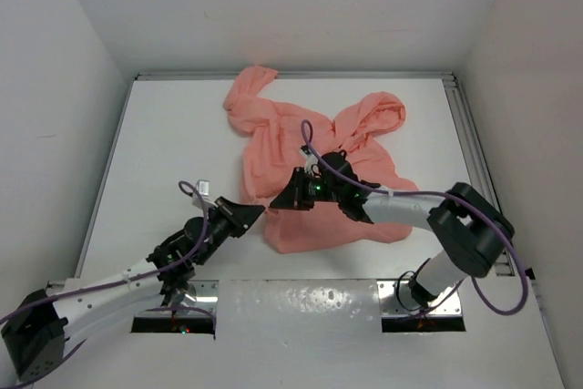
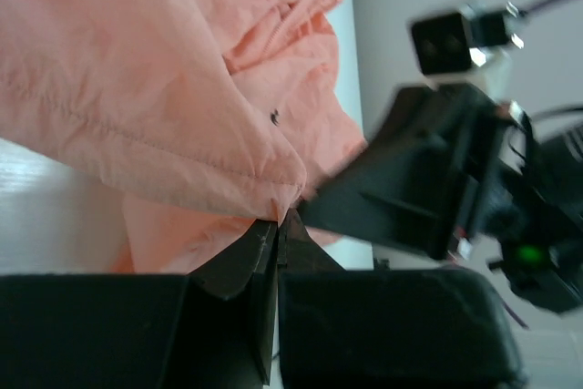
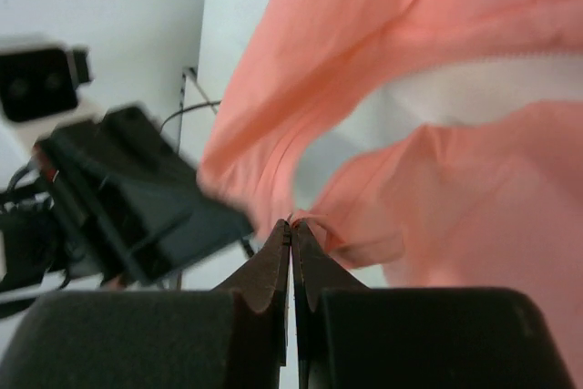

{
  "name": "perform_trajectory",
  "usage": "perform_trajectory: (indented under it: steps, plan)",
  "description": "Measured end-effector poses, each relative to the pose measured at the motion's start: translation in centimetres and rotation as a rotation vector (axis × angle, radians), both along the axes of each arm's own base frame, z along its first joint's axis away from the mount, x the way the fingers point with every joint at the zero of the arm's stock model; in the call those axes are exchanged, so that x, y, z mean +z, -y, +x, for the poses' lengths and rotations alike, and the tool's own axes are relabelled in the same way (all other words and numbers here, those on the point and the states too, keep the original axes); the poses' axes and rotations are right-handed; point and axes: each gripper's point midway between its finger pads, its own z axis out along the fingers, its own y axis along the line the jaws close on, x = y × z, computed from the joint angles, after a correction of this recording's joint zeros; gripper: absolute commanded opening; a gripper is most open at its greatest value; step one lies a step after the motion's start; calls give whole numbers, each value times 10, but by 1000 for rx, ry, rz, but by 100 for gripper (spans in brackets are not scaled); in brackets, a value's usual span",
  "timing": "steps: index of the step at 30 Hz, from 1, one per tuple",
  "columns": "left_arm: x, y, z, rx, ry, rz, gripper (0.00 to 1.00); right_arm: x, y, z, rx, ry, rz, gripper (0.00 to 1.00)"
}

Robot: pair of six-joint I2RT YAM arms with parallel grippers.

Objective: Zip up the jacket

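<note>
The salmon-pink jacket (image 1: 291,134) lies rumpled on the white table, one sleeve (image 1: 378,116) at the back right and one sleeve (image 1: 250,93) at the back left. My left gripper (image 1: 259,211) is shut on a corner of the jacket's near left hem, seen in the left wrist view (image 2: 282,216) under the fabric (image 2: 137,61). My right gripper (image 1: 276,201) is right beside it, also shut on a fabric edge (image 3: 291,223) of the jacket (image 3: 383,43). The two grippers' tips nearly touch. The zipper is not clearly visible.
White walls enclose the table on the left, back and right. A metal rail (image 1: 466,125) runs along the right edge. A shiny metal plate (image 1: 301,302) lies between the arm bases at the near edge. The right arm's elbow (image 1: 474,225) stands at the near right.
</note>
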Motion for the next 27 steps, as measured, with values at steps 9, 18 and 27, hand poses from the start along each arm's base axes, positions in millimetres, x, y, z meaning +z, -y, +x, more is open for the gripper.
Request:
perform_trajectory:
  steps: [9, 18, 27]
  plan:
    - [-16, -10, -26, -72, -68, 50, 0, -5, -23, 31, -27, 39, 2, 0]
    - [-56, -14, -40, -119, -176, 176, 0, 20, 9, 23, -33, 197, -96, 70]
    - [-50, -8, -42, -148, -164, 149, 0, -24, 46, -24, 6, 119, -144, 0]
